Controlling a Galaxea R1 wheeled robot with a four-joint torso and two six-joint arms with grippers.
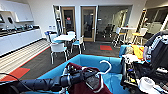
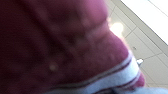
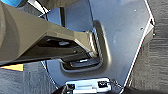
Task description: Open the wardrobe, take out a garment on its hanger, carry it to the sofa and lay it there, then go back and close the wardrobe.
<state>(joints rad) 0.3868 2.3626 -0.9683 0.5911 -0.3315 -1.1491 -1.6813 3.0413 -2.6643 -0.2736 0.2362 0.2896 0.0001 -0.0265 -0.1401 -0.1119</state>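
The room was an open office kitchen: along the left wall ran a dark worktop [image 1: 17,37] with white cupboards above it, and the floor beside it was pale striped carpet giving way to dark carpet with red patches [image 1: 16,73]. Further in stood a small white table [image 1: 64,37] with white chairs [image 1: 58,48] around it, and behind them two wooden-framed glass doors [image 1: 88,23]. To the right, high stools stood at a tall table near a glazed wall. In the foreground the blue sofa [image 1: 87,61] spread across the lower middle, its low back toward the chairs. The left arm [image 1: 37,83] came in from the lower left, and at its end the left pincer [image 1: 86,76] sat at the white hanger [image 1: 105,68], whose curved hook rose above the sofa's seat; the pincer was shut on it. The maroon garment [image 1: 80,87] hung below the arm over the sofa, and pressed close in the left wrist view [image 2: 62,45], its striped trim showing. At the far right, dark robot parts stood beside a yellow cloth [image 1: 137,51]. The right pincer's state could not be told.
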